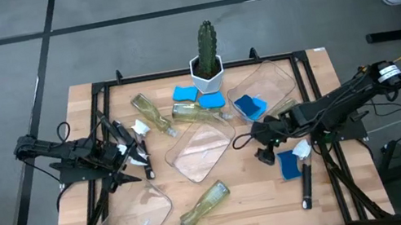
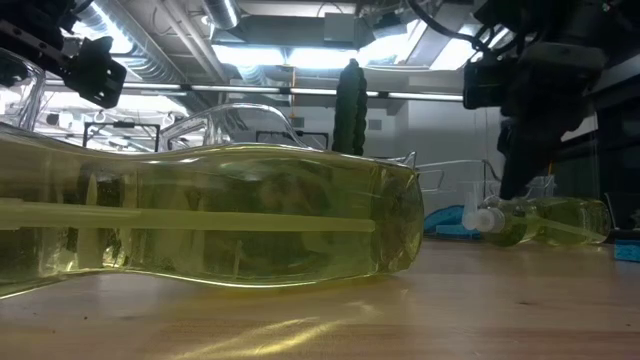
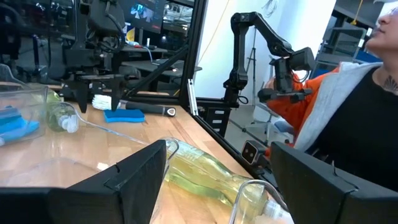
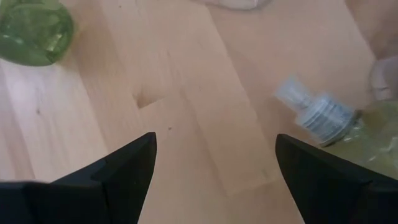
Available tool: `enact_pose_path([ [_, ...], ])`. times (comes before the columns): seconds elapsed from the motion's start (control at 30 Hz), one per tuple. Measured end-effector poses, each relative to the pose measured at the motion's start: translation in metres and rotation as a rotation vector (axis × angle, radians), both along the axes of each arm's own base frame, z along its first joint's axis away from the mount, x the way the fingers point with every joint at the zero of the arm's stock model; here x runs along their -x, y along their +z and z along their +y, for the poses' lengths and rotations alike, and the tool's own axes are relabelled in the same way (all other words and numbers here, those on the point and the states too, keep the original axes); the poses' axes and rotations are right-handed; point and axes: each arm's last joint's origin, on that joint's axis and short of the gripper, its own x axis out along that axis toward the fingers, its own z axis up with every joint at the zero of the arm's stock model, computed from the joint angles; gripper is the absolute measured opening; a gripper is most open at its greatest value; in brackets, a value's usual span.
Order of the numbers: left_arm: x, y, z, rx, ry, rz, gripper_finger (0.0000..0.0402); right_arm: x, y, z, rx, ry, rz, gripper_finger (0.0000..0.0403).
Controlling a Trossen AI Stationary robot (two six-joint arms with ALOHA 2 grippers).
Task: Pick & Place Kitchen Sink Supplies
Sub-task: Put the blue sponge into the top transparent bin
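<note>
Four clear bottles of yellow-green liquid lie on their sides: one near the front edge (image 1: 204, 204) (image 2: 200, 220) (image 3: 205, 174), one toward the far left (image 1: 149, 113), one by the far right tray, and one by the sponges (image 1: 188, 113) (image 2: 550, 220) with its pump cap (image 4: 317, 112). Blue sponges (image 1: 288, 165) lie below the cactus (image 1: 185, 94) (image 1: 211, 101), in the far right tray (image 1: 249, 106) and beside the right arm. A black-handled brush (image 1: 306, 185) lies near that sponge. My left gripper (image 1: 141, 160) (image 3: 217, 186) hangs open at the table's left. My right gripper (image 1: 261, 150) (image 4: 214, 174) is open above bare wood.
A green cactus in a white pot (image 1: 208, 61) stands at the far edge. Clear shallow trays sit at the near left (image 1: 132, 216), the middle (image 1: 199, 150) and the far right (image 1: 270, 84). A person in an orange and grey top (image 3: 348, 106) is beyond the table.
</note>
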Motion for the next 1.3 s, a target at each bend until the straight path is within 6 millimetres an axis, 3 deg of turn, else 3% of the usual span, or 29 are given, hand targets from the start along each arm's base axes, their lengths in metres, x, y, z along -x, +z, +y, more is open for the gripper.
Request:
enact_pose_path([
  [0.47,0.0,0.0,0.0,0.053,-0.003,0.025,0.0281,0.0,0.0,0.0,-0.013,0.009,0.002,0.0323],
  [0.7,0.0,0.005,0.001,-0.129,0.049,-0.117,0.0281,-0.001,0.001,0.001,-0.014,0.012,-0.012,0.0323],
  [0.8,-0.001,0.006,0.005,-0.154,0.175,-0.127,0.0281,-0.001,0.001,0.001,-0.014,0.012,-0.012,0.0323],
  [1.0,-0.002,0.002,0.021,-0.164,0.746,-0.007,0.0281,-0.001,0.001,0.001,-0.012,0.015,-0.011,0.0323],
  [1.07,-0.002,0.0,0.024,-0.171,0.861,0.021,0.0281,-0.001,0.001,0.001,-0.012,0.015,-0.011,0.0323],
  [1.3,-0.004,-0.002,0.026,-0.182,0.902,0.05,0.0281,-0.001,0.0,0.001,-0.011,0.014,-0.006,0.0323],
])
